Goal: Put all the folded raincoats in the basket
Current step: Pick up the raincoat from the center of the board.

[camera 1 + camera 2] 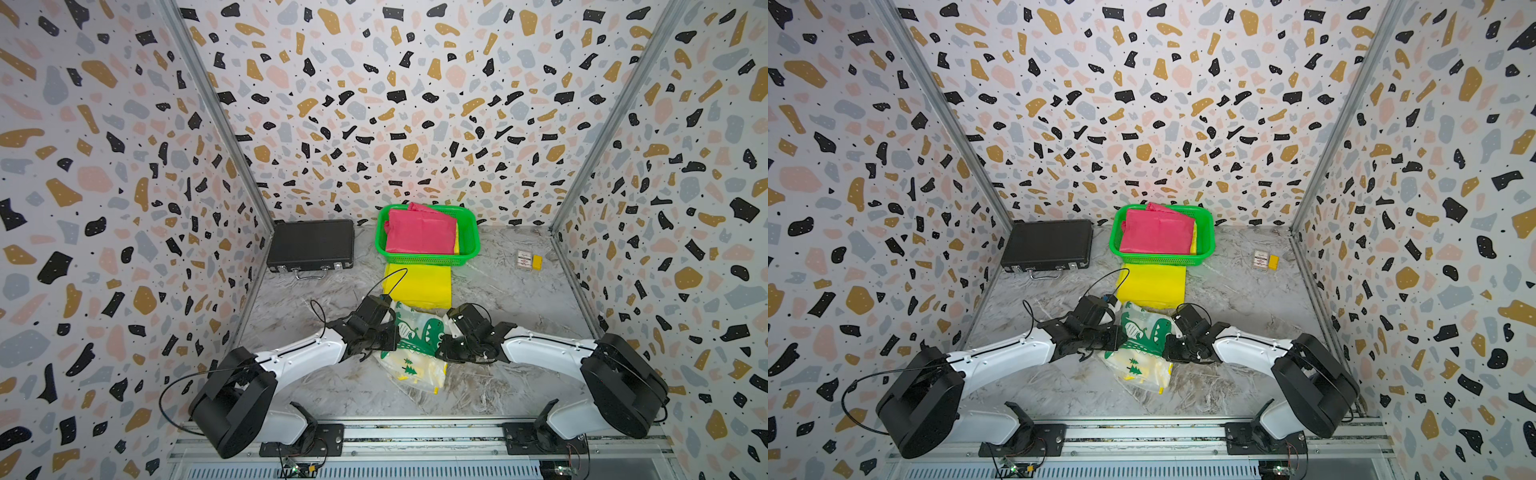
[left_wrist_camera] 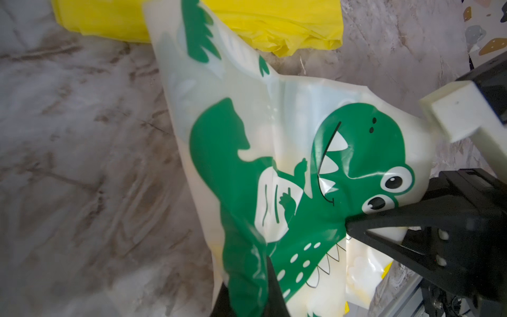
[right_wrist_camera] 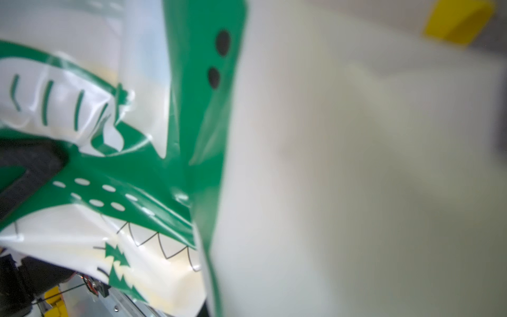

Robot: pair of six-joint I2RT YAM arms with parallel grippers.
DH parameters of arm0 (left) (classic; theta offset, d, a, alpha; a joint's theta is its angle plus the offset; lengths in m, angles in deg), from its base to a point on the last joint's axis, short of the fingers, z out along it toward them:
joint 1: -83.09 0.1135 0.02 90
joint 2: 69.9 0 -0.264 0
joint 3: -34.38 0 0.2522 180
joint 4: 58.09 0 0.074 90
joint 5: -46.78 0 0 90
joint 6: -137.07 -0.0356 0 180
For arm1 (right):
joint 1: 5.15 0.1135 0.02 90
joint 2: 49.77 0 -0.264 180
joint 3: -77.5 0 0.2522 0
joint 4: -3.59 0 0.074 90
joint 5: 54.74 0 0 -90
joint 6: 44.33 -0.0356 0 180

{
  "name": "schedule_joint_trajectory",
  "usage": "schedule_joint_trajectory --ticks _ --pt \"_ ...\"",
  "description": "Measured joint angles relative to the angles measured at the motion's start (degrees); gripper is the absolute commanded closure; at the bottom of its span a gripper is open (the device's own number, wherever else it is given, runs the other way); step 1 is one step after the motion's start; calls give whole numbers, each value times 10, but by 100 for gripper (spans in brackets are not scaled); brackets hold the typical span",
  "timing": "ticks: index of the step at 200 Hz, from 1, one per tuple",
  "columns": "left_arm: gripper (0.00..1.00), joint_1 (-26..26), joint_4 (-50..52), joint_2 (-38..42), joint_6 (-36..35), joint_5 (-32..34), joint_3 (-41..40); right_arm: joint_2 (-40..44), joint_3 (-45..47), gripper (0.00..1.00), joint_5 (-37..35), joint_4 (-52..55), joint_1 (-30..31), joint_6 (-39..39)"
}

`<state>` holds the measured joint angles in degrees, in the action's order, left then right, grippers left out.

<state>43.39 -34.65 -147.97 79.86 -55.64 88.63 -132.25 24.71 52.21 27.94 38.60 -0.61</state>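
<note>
Glistening crinkled dinosaur-print plastic raincoat [image 1: 415, 336]

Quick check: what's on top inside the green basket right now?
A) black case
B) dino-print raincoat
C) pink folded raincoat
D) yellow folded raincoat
C: the pink folded raincoat lies on top inside the green basket. The yellow folded raincoat lies on the table just in front of the basket, and the dino-print raincoat is nearer the arms.
</note>
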Motion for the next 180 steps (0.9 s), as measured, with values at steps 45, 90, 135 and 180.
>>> schedule_joint_trajectory --ticks 45,90,135,180 --pt "100 -23 45 40 41 11 40 72 -13 100 -27 68 1 26" --pt "100 -25 92 49 56 16 143 130 -80 100 -52 146 -27 56" --pt "100 -24 106 -18 48 37 286 123 -201 100 -46 226 -106 109" --pt "100 -8 98 -122 20 76 425 28 -344 100 -13 262 -199 168"
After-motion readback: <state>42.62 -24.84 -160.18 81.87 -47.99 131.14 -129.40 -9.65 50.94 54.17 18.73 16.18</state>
